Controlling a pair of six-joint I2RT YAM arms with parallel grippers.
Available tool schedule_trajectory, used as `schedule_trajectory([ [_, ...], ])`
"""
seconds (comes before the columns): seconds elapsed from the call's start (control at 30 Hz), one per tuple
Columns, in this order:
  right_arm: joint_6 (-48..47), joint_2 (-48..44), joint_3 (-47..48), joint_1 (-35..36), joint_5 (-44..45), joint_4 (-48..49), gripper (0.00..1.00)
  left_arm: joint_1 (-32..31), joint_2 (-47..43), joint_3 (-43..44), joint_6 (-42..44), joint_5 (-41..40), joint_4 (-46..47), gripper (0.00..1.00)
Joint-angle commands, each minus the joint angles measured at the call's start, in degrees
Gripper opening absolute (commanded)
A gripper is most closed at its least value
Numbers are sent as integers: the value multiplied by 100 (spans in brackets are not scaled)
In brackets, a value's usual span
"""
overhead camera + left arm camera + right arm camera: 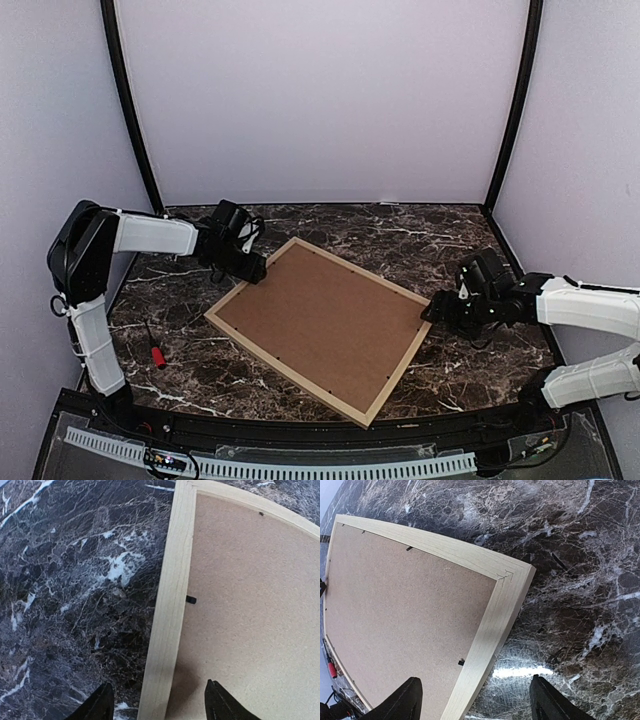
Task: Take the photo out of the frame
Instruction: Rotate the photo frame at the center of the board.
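- The frame (pixel 292 372) lies face down on the marble table (pixel 420 235), turned at an angle between the two arms. Its brown backing board (pixel 320 315) faces up.
- I can't see the photo from any view. I judge it sits under that board, inside the frame.
- My left gripper (pixel 157 700) is released. Its jaws stand apart over the frame's left rail, one finger above the marble and one above the board, gripping nothing.
- My right gripper (pixel 475 695) is released too. It straddles the right rail just beside the mitred corner and holds nothing.
- Handling, as I judge it: the wood moulding is thin and light but stiff, so a pinch across a rail should steady it. It may skate on the polished marble.
- The board looks rigid and is held by small black tabs (pixel 190 599) along the inner edge. Those need turning before anything lifts.
- The print itself will be thin, floppy and easy to crease, so I'd take it by a margin.
- A red-handled screwdriver (pixel 155 348) lies near the left arm.
- I can read no brand, label or writing anywhere.
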Motion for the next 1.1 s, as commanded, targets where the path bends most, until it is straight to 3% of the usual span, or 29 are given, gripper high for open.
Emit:
schedule_trajectory([
  [0.0,-94,5,-9,-18,-102,127,75,144,267,191,88,411,-108,61],
  [0.2,-122,72,51,-11,-105,126,74,198,489,211,80,572,-50,50],
  [0.43,-129,191,121,-16,-192,178,73,328,605,100,-57,550,23,28],
  [0.67,-136,226,140,-14,-235,216,72,392,602,-211,-274,417,67,16],
  [1.07,-237,219,187,-14,-58,108,72,393,154,-1315,-1020,228,393,13],
])
